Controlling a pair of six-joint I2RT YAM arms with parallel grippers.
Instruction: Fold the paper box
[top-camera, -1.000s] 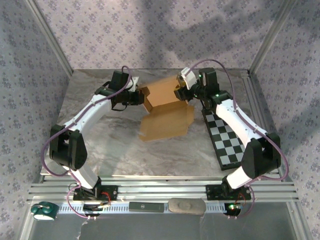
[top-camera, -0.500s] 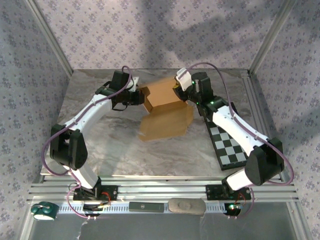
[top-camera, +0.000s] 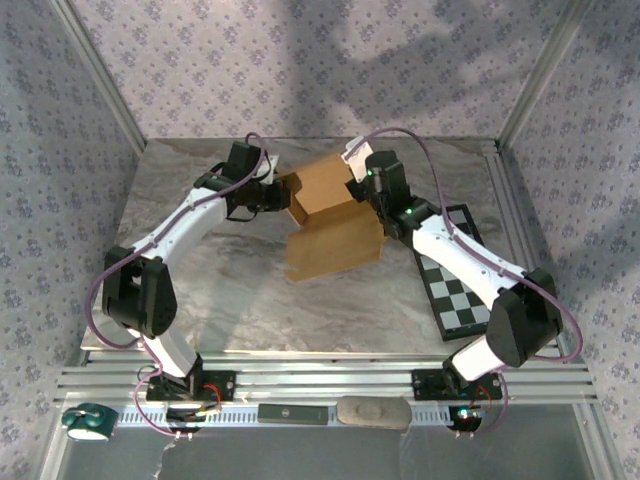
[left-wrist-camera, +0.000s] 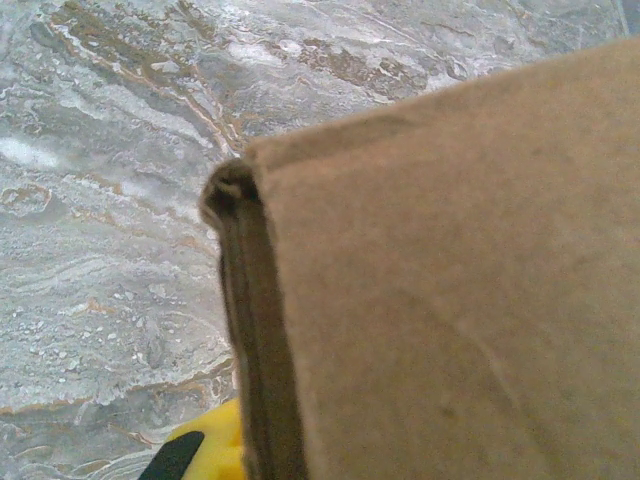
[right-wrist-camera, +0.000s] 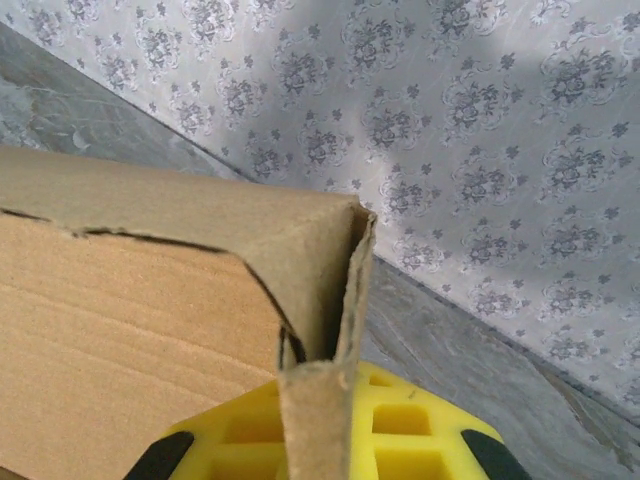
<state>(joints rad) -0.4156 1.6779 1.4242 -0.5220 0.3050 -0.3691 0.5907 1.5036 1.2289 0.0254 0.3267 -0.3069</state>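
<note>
The paper box (top-camera: 325, 193) is a tan cardboard piece held above the middle of the marble table (top-camera: 220, 290), partly folded, with a wide flap (top-camera: 335, 250) hanging down toward the near side. My left gripper (top-camera: 285, 200) is shut on the box's left end. In the left wrist view the cardboard (left-wrist-camera: 450, 300) covers most of the picture, with one yellow finger (left-wrist-camera: 205, 450) beside its folded edge. My right gripper (top-camera: 358, 188) is shut on the box's right side wall. In the right wrist view this wall (right-wrist-camera: 322, 400) stands pinched between the yellow fingers (right-wrist-camera: 420, 430).
A black-and-white checkered board (top-camera: 455, 275) lies on the table under my right arm. Patterned walls and metal posts close in the table. On the near rail lie a green roll (top-camera: 85, 422), a black bar (top-camera: 293, 414) and a grey oval piece (top-camera: 373, 412).
My right gripper has closed on the box's right wall, and has turned while staying nearly in place. The hanging flap has shifted slightly. The left arm has kept still.
</note>
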